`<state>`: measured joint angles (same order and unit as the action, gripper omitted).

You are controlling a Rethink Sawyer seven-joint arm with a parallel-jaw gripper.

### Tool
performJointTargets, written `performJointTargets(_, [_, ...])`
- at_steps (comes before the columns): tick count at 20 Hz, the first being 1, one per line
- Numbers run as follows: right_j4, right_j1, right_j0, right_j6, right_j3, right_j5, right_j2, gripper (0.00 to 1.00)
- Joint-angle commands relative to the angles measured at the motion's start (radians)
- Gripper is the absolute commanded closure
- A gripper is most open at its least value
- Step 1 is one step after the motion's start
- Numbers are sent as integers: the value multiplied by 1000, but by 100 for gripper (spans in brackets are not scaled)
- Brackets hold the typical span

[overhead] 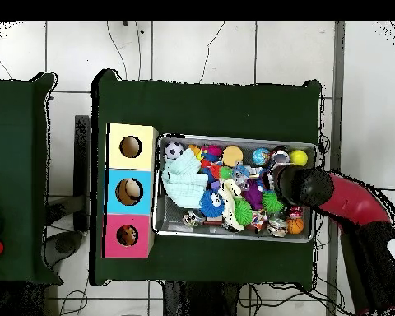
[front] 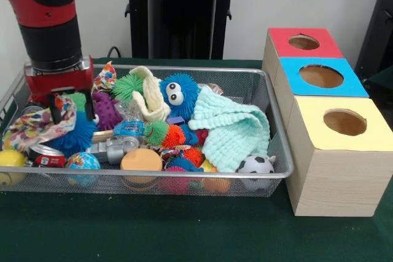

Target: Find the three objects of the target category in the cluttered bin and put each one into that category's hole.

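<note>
The silver wire-mesh bin (front: 279,151) is full of toys. The polka-dot cloth (front: 34,127) lies at its left end, and a second patterned bit (front: 105,78) shows behind. My gripper (front: 72,111) is low in the bin over that cloth, its black fingers (front: 55,113) apart with the cloth's edge and a green spiky ball between them. In the overhead view the gripper (overhead: 285,183) is at the bin's right end. The cream cloth (front: 150,96) lies mid-bin. The mint-green waffle cloth (front: 233,130) lies at the right end. The yellow box's round hole (front: 344,122) is open and shows in the overhead view (overhead: 131,147) too.
The blue-faced box (front: 321,77) and the red-faced box (front: 304,42) stand behind the yellow one. A blue fuzzy toy with eyes (front: 178,93), spiky balls, a small soccer ball (front: 256,165), a globe ball (front: 83,162), cans and an orange disc (front: 141,159) crowd the bin.
</note>
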<state>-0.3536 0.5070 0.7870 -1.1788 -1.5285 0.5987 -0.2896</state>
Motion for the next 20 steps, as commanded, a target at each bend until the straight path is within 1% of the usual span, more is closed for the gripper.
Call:
performJointTargets(1, [28, -78, -11, -213, -82, -92, 23, 0])
performJointTargets(12, [35, -118, 25, -153, -44, -100, 3, 0])
performJointTargets(20, [30, -108, 25, -145, -38, -97, 3, 0])
